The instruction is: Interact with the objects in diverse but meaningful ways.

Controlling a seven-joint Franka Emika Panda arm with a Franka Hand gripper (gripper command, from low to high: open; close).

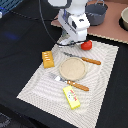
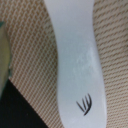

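The robot arm [image 1: 72, 22] hangs low over the far edge of a pale patterned placemat [image 1: 42, 80] that lies on a dark bench [image 1: 20, 45]. Taking the round beige plate [image 1: 73, 68] in the middle of the mat as the clock centre in the exterior view, the red tomato [image 1: 87, 45] sits at about 1 o'clock, just beside the arm's lower end. The orange-brown bread loaf [image 1: 48, 59] lies at 10 o'clock, near the mat's edge, and the yellow packet with red label [image 1: 71, 97] lies at 6 o'clock, well apart from the plate. One wooden-handled utensil [image 1: 84, 59] lies along the far side of the plate, and a wooden-handled fork [image 1: 70, 83] lies along its near side. A grey pot [image 1: 97, 12] stands beyond the mat at about 1 o'clock. In the wrist view the white fish [image 2: 77, 60] fills most of the picture, lying flat on the woven mat, with a small black fin mark on it. The fingers are not visible in either view, so I cannot tell if they are spread or pressed together.
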